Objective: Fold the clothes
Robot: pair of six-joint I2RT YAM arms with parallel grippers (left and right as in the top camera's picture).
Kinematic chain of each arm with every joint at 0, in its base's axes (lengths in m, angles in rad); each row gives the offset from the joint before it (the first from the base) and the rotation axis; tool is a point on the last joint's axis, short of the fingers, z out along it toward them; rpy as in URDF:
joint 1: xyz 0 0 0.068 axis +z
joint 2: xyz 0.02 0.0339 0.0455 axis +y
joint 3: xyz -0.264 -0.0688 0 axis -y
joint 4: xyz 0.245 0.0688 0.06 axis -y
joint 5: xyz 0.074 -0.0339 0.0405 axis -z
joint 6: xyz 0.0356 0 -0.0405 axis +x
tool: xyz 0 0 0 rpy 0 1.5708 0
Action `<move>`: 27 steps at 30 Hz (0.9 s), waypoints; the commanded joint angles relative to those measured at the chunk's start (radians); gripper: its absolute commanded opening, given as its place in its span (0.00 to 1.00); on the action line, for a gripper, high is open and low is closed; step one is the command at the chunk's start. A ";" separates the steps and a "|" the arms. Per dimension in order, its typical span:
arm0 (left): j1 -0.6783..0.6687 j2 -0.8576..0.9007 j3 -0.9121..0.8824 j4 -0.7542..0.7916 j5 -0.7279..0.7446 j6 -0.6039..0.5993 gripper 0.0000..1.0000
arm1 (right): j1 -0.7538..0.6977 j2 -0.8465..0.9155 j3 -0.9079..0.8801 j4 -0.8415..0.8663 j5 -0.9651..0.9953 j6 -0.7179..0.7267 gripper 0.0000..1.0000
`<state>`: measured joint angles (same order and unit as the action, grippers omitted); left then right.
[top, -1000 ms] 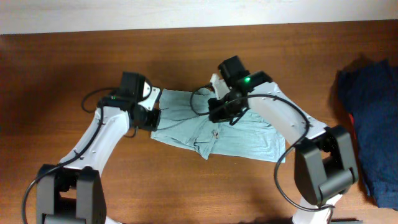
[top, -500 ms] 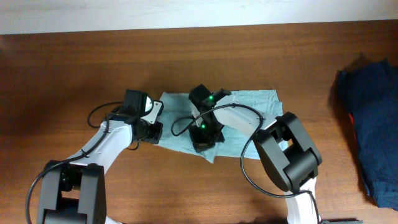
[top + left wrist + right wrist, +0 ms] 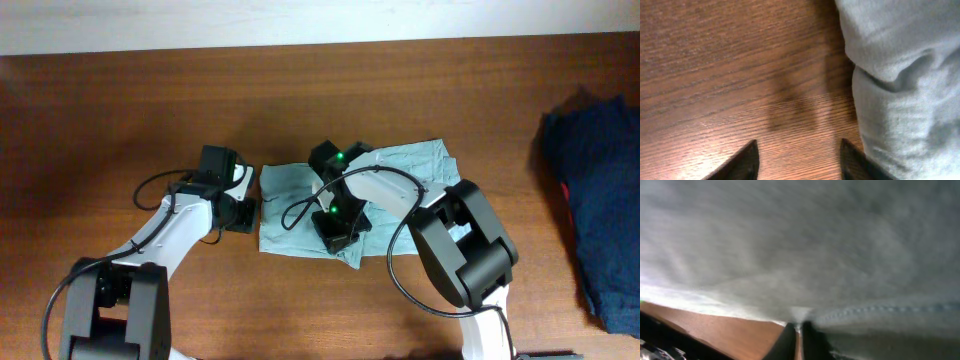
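Observation:
The clothes, a pale grey-blue T-shirt point(image 3: 290, 205), lie rumpled and partly folded over at the table's middle. My left gripper point(image 3: 249, 212) sits at the shirt's left edge. In the left wrist view it point(image 3: 799, 148) stands open over bare wood, with the shirt point(image 3: 900, 75) just to the right of its right finger. My right gripper point(image 3: 339, 229) is down on the shirt's front middle. In the right wrist view its jaws point(image 3: 800, 326) stand almost together, pinching a peak of the fabric point(image 3: 805, 240) at their tips.
A dark navy garment point(image 3: 600, 190) with a red patch point(image 3: 567, 196) lies heaped at the table's right edge. Bare wood table point(image 3: 120, 130) surrounds the shirt. Both arms' black cables loop close to the shirt.
My left gripper has opened and let go of the shirt's left edge. The right gripper carried fabric from the back down to the front middle, folding the shirt narrower.

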<state>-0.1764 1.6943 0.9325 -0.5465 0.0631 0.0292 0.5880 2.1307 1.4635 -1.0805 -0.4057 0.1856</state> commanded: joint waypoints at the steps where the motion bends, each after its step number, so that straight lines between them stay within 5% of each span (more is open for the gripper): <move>1: 0.005 -0.032 0.042 0.000 0.011 -0.026 0.56 | -0.014 -0.137 0.070 0.013 -0.013 -0.085 0.29; 3: 0.005 -0.040 0.055 -0.001 0.011 -0.026 0.57 | -0.034 -0.199 0.095 0.025 -0.011 -0.085 0.55; 4: 0.005 -0.041 0.059 -0.004 0.011 -0.026 0.58 | -0.041 -0.211 0.100 0.025 -0.009 -0.085 0.59; 9: 0.015 -0.059 0.113 -0.052 -0.008 -0.026 0.58 | -0.165 -0.300 0.141 0.005 -0.010 -0.080 0.60; 14: 0.064 -0.088 0.204 -0.154 -0.020 -0.025 0.60 | -0.455 -0.316 0.143 -0.042 -0.010 -0.082 0.64; 17: 0.095 -0.095 0.234 -0.191 -0.019 -0.025 0.64 | -0.695 -0.267 0.140 -0.066 -0.055 -0.166 0.77; 27: 0.108 -0.095 0.234 -0.191 -0.019 -0.014 0.64 | -0.980 -0.073 0.113 -0.122 -0.165 -0.394 0.79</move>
<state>-0.0723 1.6211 1.1542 -0.7380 0.0471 0.0139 -0.3569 1.9961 1.5986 -1.1931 -0.4767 -0.0818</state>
